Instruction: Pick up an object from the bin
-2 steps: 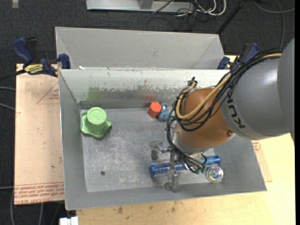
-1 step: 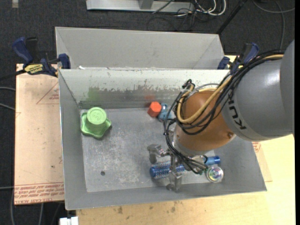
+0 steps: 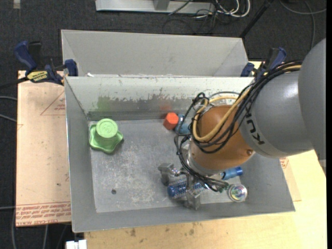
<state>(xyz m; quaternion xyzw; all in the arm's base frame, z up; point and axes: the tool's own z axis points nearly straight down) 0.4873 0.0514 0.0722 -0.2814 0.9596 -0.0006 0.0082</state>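
Several loose things lie in the grey bin, and my hand is down low in its front right part, just under the arm's orange cover with its loops of cable. Right at the hand sits a small dark blue thing, close to the bin's front wall; it is short and partly hidden by the grey metal of the hand, so I cannot tell its long axis or which way it points. I also cannot tell whether the hand is open or closed, or whether it grips that blue piece. Just to the right, a blue cylinder pokes out from under the orange cover, its long axis running roughly left to right with the free end towards the right wall. A small shiny round thing lies near it, towards the front. A small orange piece rests by the back wall, and a green lobed cap sits well apart at the left.
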